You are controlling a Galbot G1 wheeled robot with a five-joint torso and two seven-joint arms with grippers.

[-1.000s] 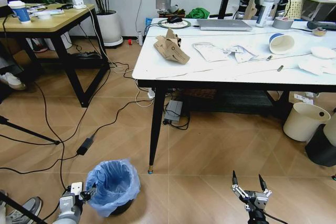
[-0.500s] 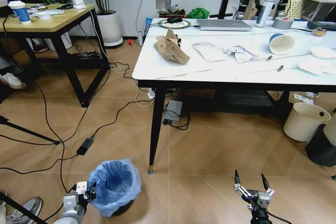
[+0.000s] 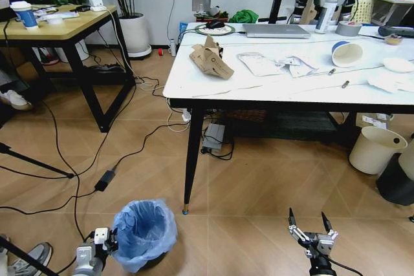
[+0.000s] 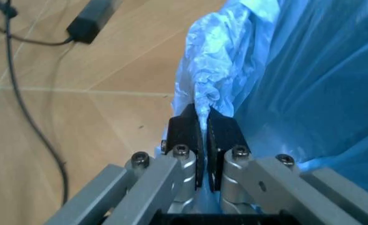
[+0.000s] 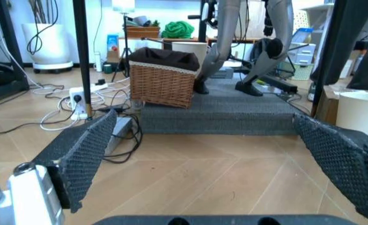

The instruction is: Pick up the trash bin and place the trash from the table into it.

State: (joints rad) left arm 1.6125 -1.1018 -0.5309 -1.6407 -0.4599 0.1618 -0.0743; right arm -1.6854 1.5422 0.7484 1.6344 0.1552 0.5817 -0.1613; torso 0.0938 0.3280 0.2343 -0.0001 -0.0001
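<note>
Three bins, two grippers, two tables, and perhaps six litter pieces.

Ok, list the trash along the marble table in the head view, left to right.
Brown cardboard piece → clear plastic wrappers → white-and-blue paper cup → white round lid, all on the table.

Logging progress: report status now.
Left gripper shut on trash bin liner rim. Right gripper open, low near floor. Trash on table.
</note>
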